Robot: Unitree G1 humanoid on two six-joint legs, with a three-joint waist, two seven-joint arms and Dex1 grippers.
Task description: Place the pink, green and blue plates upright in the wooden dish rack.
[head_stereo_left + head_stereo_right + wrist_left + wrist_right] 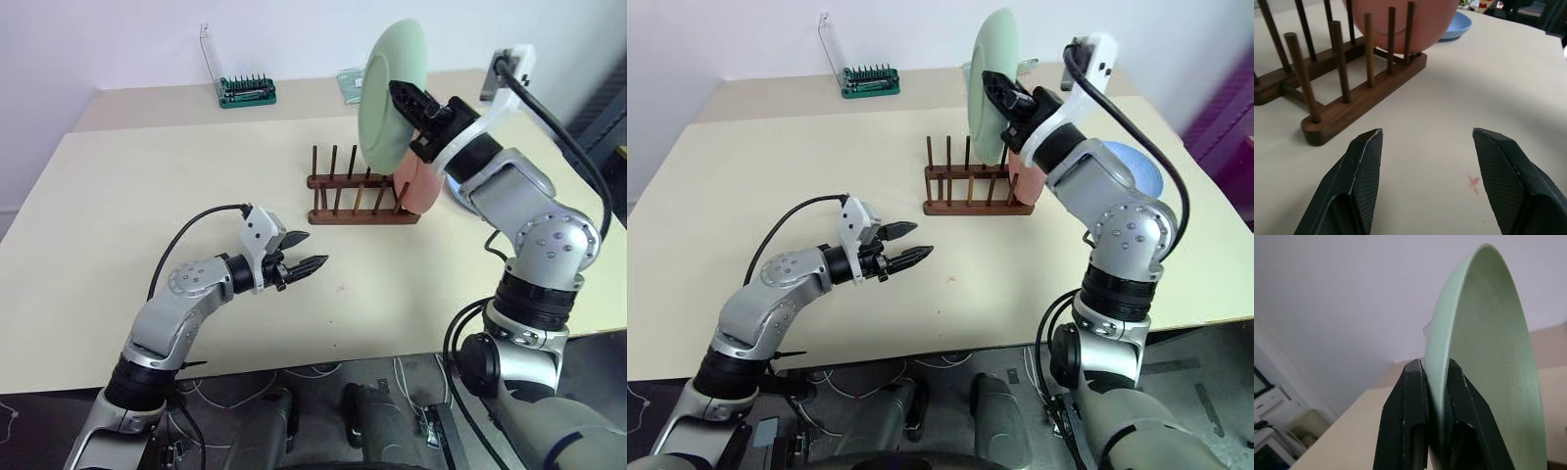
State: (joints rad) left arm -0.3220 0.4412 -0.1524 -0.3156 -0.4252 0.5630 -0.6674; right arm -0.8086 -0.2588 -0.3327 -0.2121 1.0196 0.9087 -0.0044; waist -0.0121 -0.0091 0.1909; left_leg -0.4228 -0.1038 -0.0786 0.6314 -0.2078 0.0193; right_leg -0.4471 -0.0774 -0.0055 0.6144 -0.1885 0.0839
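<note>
The right tool (411, 106) grips the green plate (390, 93) by its rim, holding it upright above the wooden dish rack (359, 200) on the table (147, 176). The pink plate (423, 183) already stands in the rack's right end slot; the blue plate (1136, 166) lies flat behind the right arm. The left tool (312, 264) hovers open and empty. Best lowered straight down, edge-first, into the gap between 2 peg pairs beside the pink plate, releasing only once seated.

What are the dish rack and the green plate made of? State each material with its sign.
Wooden dish rack: dark brown wood, it seems, with a smooth low sheen; faint grain shows on rails and pegs. Green plate: probably matte plastic or melamine; a thin, evenly pale green rim with no glaze shine, pinched by the right gripper.
</note>
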